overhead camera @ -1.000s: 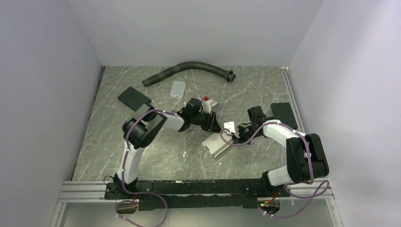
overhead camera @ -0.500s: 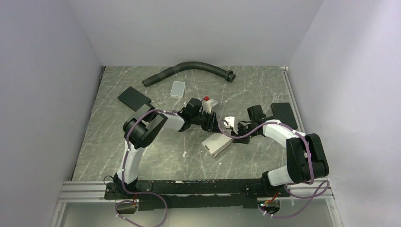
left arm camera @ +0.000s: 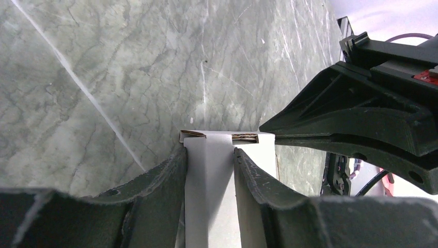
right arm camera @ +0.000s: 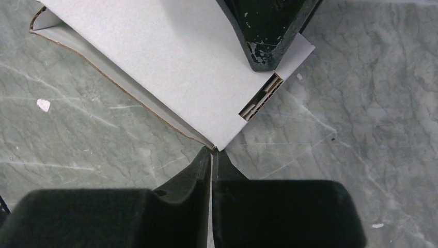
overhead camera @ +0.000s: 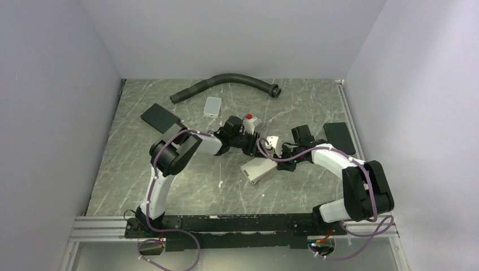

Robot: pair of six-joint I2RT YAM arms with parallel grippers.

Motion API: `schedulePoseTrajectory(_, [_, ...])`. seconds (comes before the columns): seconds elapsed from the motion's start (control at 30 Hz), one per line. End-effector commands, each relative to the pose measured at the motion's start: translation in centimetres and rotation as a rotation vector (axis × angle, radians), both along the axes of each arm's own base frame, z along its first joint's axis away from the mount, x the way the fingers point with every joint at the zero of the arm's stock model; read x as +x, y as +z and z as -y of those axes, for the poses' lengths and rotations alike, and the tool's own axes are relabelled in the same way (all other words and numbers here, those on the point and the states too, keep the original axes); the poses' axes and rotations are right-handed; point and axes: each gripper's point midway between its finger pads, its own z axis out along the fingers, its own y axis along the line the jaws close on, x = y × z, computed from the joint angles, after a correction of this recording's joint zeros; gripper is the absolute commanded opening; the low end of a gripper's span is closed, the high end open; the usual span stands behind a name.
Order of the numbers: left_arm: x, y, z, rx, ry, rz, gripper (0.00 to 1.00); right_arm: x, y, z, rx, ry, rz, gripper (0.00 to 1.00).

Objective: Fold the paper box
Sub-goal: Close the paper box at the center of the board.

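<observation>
The paper box (overhead camera: pixel 258 169) is a slim white carton lying in the middle of the table, with a flap (overhead camera: pixel 273 141) raised at its far end. My left gripper (overhead camera: pixel 255 148) reaches over it from the left. In the left wrist view its fingers (left arm camera: pixel 175 170) press both sides of the box's narrow body (left arm camera: pixel 210 181), so it is shut on it. My right gripper (right arm camera: pixel 212 152) is shut on a thin flap edge at the corner of the box (right arm camera: pixel 170 62). One of the left gripper's fingertips (right arm camera: pixel 266 31) rests on the box's top panel.
A black hose (overhead camera: pixel 226 82) curves along the back. A light grey tile (overhead camera: pixel 213 105) lies in front of it. Black pads sit at the left (overhead camera: pixel 160 117) and right (overhead camera: pixel 340 137). A small red-capped part (overhead camera: pixel 247 117) sits on the left gripper.
My right gripper has turned a little but barely moved from its place. The box body has shifted slightly left. The left gripper keeps its hold.
</observation>
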Motion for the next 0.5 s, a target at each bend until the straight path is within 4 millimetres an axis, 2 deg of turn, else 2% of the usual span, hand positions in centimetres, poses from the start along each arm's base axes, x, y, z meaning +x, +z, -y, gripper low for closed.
schedulePoseTrajectory(0.0, [-10.0, -6.9, -0.2, 0.182, -0.202, -0.22, 0.43, 9.1, 3.6, -1.0, 0.011, -0.125, 0.357, 0.0])
schedulePoseTrajectory(0.27, [-10.1, -7.6, -0.4, 0.194, -0.191, -0.239, 0.43, 10.9, 3.5, 0.3, -0.036, -0.277, 0.397, 0.0])
schedulePoseTrajectory(0.37, [-9.5, -8.1, -0.9, 0.213, -0.149, -0.255, 0.44, 9.2, 3.3, -0.8, 0.015, -0.178, 0.308, 0.0])
schedulePoseTrajectory(0.47, [-8.3, -8.1, -1.8, 0.207, -0.089, -0.266, 0.44, 7.6, 3.2, -1.0, 0.019, -0.078, 0.264, 0.0])
